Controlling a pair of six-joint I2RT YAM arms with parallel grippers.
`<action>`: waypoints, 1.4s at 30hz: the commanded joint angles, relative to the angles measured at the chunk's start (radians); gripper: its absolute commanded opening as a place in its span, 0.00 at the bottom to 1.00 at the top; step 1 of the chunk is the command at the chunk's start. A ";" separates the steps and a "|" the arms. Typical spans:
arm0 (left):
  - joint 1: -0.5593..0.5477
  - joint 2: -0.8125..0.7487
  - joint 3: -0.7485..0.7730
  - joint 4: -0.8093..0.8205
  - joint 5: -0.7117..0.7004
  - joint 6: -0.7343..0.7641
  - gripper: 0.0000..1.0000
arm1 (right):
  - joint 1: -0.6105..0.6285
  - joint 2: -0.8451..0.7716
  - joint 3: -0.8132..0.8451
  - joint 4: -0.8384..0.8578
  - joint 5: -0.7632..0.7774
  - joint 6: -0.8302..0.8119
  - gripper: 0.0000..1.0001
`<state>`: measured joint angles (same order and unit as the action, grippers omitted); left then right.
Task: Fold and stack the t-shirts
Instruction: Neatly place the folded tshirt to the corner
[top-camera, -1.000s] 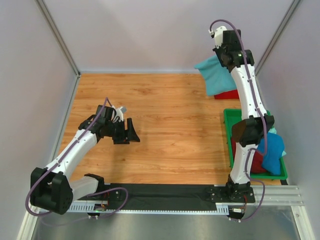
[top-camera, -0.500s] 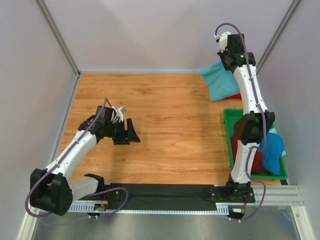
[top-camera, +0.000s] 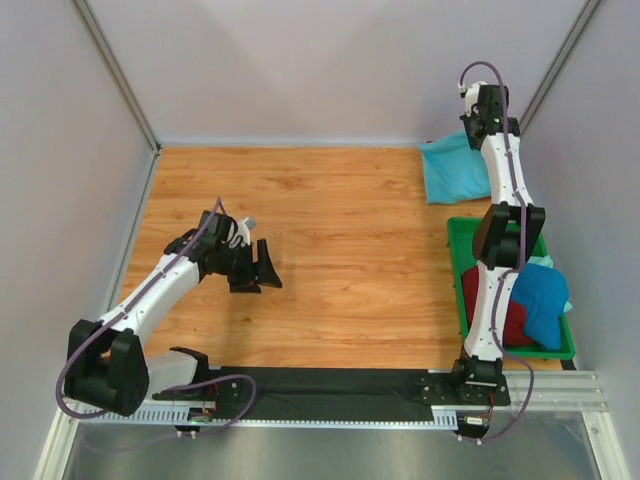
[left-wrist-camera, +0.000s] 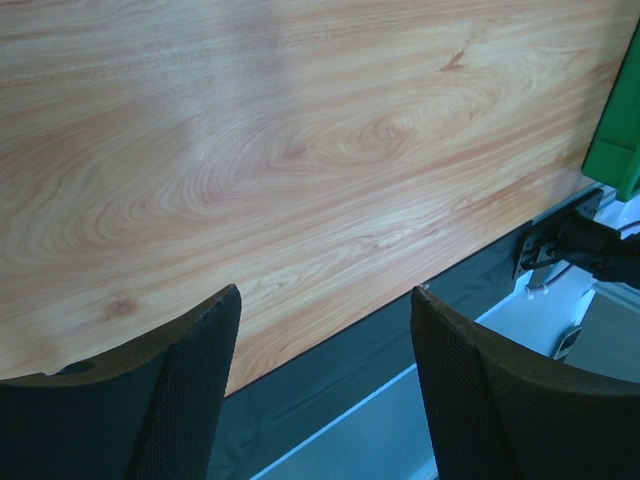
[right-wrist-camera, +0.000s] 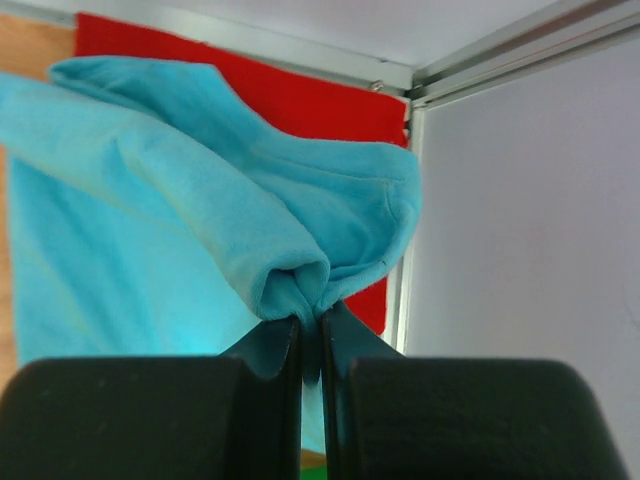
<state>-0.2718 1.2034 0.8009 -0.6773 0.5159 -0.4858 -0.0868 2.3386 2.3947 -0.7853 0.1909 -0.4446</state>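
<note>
One thin pinch of the light turquoise cloth t-shirt (right-wrist-camera: 150, 230), clenched in the right gripper (right-wrist-camera: 311, 325), could slip free and land crumpled; left gripper (left-wrist-camera: 325, 291) released.

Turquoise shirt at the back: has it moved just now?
Yes. The turquoise t-shirt, pinched in the right fingers, shifted right, toward the side wall.

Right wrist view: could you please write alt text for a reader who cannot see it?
The right gripper is shut on a bunched fold of the light turquoise t-shirt, whose cloth spreads to the left. A bright red t-shirt shows behind it, beside a pale wall.
</note>
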 joint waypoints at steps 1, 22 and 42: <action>-0.012 0.024 0.015 -0.001 0.000 -0.011 0.75 | -0.025 0.034 0.072 0.158 0.007 0.009 0.00; -0.053 0.145 0.034 -0.015 -0.010 -0.007 0.75 | -0.100 0.260 0.170 0.419 0.031 -0.028 0.00; -0.106 0.142 0.064 -0.065 -0.033 -0.028 0.75 | -0.134 0.279 0.173 0.627 0.192 -0.059 1.00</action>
<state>-0.3721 1.3865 0.8185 -0.7101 0.4873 -0.5034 -0.2131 2.6801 2.5126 -0.2787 0.2863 -0.5049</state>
